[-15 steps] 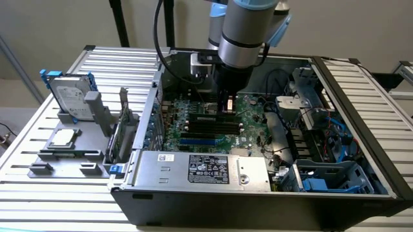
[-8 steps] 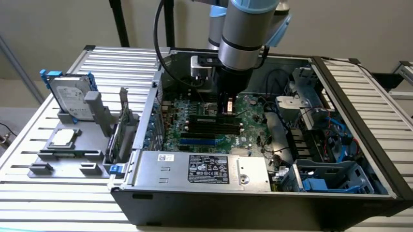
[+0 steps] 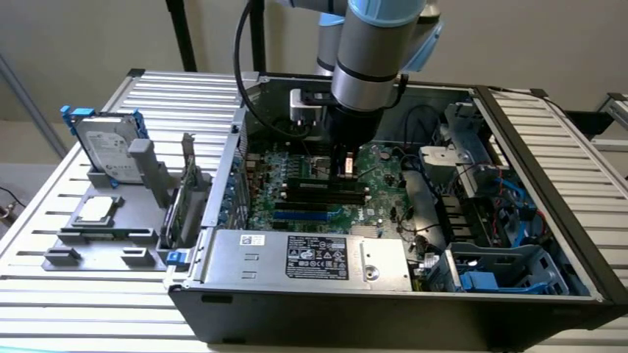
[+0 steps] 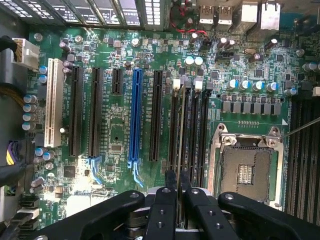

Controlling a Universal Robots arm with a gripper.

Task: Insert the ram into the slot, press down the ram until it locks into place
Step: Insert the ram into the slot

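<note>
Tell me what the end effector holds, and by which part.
The ram, seen edge-on, pinched across its flat faces near the upper edge by the end effector.

Part of ram (image 4: 181, 131) behind claw (image 4: 177, 175)

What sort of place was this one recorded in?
Probably a robotics lab bench for computer assembly: an open desktop case lies on a slatted metal table, a grey fixture beside it holds a hard drive, and the gripper holds the ram at the motherboard.
</note>
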